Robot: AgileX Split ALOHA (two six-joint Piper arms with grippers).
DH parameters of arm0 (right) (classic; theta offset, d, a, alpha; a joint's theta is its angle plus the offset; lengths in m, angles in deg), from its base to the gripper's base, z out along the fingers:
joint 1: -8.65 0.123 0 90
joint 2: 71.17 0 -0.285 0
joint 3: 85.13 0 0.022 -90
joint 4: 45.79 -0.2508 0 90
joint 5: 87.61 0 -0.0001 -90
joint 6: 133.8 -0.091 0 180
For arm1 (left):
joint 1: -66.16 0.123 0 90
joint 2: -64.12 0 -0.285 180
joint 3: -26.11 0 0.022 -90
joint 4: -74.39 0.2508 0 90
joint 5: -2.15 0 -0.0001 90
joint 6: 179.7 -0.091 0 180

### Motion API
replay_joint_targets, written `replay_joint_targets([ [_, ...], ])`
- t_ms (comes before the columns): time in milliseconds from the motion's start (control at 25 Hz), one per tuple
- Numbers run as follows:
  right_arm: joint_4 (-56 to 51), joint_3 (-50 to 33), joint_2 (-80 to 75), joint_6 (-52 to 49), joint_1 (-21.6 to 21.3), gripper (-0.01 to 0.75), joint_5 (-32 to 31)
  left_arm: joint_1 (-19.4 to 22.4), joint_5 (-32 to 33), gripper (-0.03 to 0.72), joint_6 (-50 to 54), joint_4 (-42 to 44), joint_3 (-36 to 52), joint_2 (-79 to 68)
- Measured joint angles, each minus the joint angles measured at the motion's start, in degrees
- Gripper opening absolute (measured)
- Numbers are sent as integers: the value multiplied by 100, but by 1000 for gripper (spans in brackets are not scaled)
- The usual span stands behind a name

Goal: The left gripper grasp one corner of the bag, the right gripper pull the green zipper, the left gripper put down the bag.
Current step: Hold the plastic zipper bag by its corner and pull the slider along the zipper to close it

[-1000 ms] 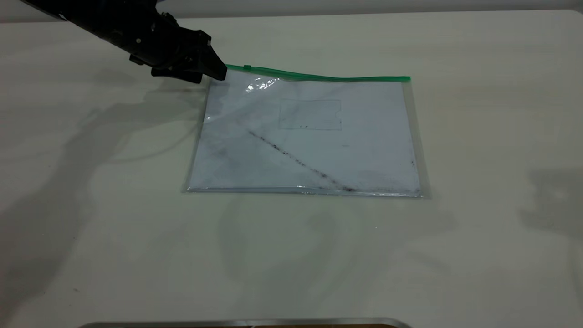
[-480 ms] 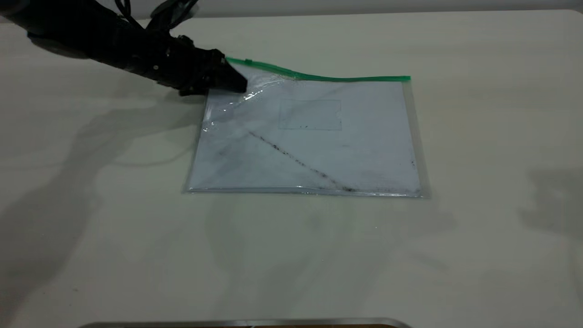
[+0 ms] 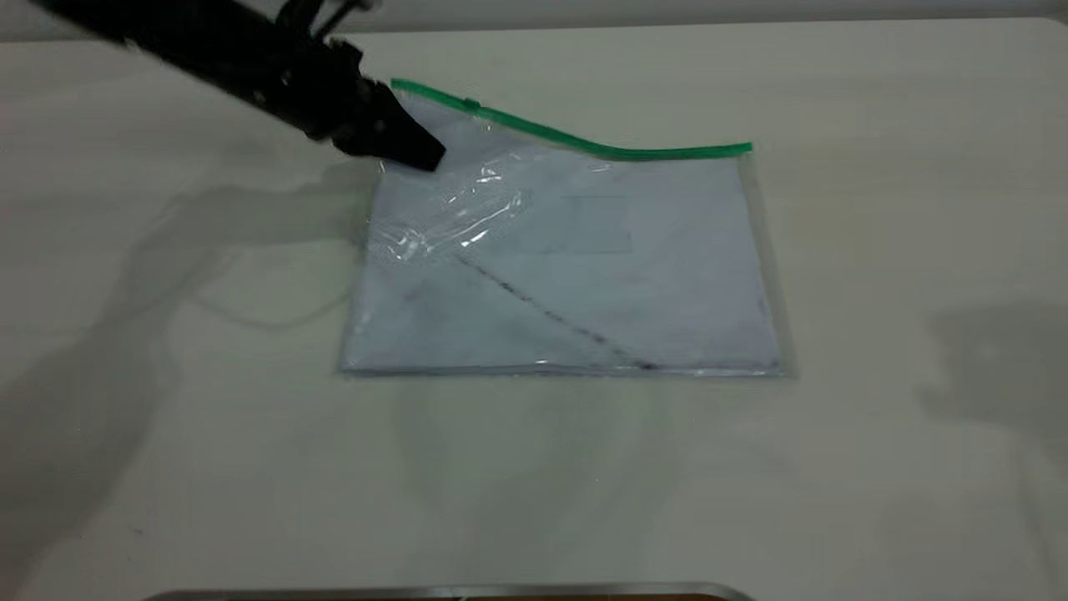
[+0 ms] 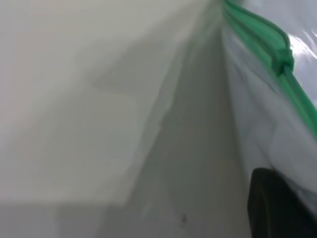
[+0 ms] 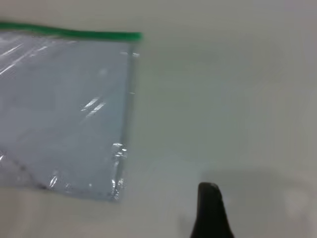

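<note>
Left gripper [image 3: 413,150] is pinching the bag's far-left corner [image 3: 400,92] and holding it off the table.

The left arm is reaching in low from the far left, its fingers clamped on the clear plastic just below the green zipper [image 3: 576,142]. The bag [image 3: 576,275] is lying mid-table [image 3: 876,250], long axis running left to right, zipper along the far edge, slider tab [image 3: 471,104] near the raised end. The right gripper [image 5: 210,210] is hovering right of the bag; it is wide open and empty.

bag [image 3: 576,267]: 1 | zipper [image 3: 576,142]: 1, at the bag's 12 o'clock edge | slider [image 3: 471,104]: 1 | gripper [image 3: 409,150]: 1 in exterior view | table [image 3: 876,250]: 1 | second gripper, possibly, one fingertip [image 5: 210,208] only
</note>
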Motion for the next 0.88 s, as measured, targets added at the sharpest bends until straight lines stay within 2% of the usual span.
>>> replay_joint_targets([
  [120,-529,194,-399,947,453,576,28,5,748,51,-262,677,-559,123],
  [280,-1245,642,-1191,2158,1027,576,81,-8,1891,51,-767,971,-1275,157],
  [360,-1647,910,-1623,2746,1234,576,92,-63,2174,51,-944,1054,-1582,157],
  [720,-3162,1828,-2909,5112,1846,576,116,-639,2288,51,-1071,1448,-1845,157],
  [880,-3958,2017,-3359,6097,1930,576,40,-984,2306,51,-1266,1611,-1845,157],
])
